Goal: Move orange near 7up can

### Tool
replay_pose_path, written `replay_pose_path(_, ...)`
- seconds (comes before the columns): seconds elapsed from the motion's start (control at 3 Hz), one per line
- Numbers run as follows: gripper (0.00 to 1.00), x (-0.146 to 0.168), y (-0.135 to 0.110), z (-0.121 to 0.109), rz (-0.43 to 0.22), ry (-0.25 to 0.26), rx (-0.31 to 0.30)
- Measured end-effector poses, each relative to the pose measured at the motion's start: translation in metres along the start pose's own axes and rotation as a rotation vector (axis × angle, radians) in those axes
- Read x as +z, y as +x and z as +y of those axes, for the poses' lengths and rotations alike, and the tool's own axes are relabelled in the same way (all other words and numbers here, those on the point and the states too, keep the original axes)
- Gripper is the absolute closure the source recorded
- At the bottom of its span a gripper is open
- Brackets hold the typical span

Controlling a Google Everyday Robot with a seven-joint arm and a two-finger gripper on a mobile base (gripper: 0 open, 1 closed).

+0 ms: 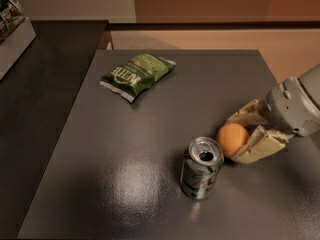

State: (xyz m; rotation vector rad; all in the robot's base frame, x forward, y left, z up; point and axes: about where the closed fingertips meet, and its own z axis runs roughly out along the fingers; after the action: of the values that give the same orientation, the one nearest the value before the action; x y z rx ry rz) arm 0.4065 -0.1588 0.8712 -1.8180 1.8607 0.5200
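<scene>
The orange is held between the two cream fingers of my gripper, which reaches in from the right edge of the dark table. The gripper is shut on the orange. The orange sits just right of and slightly behind the 7up can, close to the can's top rim; whether they touch I cannot tell. The can stands upright in the front middle of the table, silver and green with an open pull-tab hole.
A flat green chip bag lies at the back left of the table. A dark counter runs along the left side, with a light box at its far end.
</scene>
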Motion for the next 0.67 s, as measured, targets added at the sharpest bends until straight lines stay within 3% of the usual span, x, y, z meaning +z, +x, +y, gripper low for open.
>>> replay_pose_path(0.33, 1.0, 0.0089, -0.0007, 0.0139, 0.003, -0.032, -0.02)
replay_pose_path(0.67, 0.82, 0.0174, -0.0033, 0.0233, -0.013, -0.065, -0.047)
